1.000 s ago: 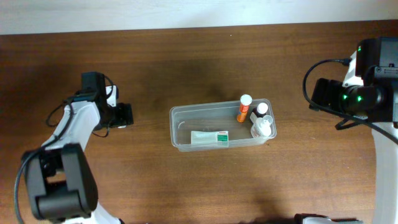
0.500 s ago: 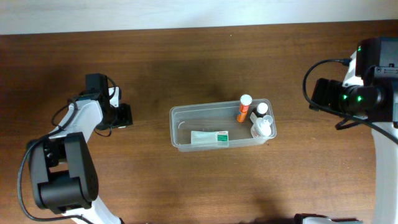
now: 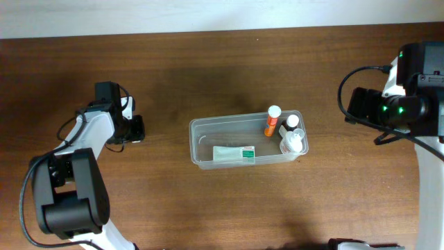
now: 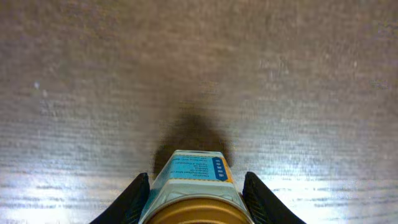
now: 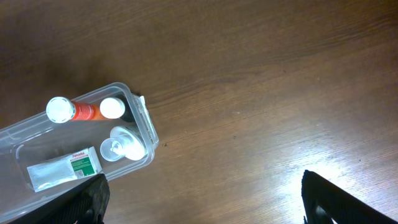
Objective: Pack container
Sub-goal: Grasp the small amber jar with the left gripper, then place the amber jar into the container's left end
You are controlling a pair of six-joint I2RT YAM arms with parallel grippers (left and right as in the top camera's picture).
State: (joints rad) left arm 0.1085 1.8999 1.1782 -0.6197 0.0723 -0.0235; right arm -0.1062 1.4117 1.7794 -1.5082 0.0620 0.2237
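While the container (image 3: 200, 140) sits mid-tabletop (image 3: 208, 69) between the two arms, the left claw (image 4: 196, 198) is clamped on a small bottle (image 4: 193, 169) with a gold lid and a white-and-blue label, well off to the container's left. Inside the container a white-and-green tube (image 3: 234, 153) lies flat; an orange tube (image 3: 270, 122), a dark bottle (image 3: 291, 122) and a white bottle (image 3: 293, 143) crowd its right end. The right claw (image 5: 204, 186) hangs above bare tabletop, fingers spread wide, gripping nothing.
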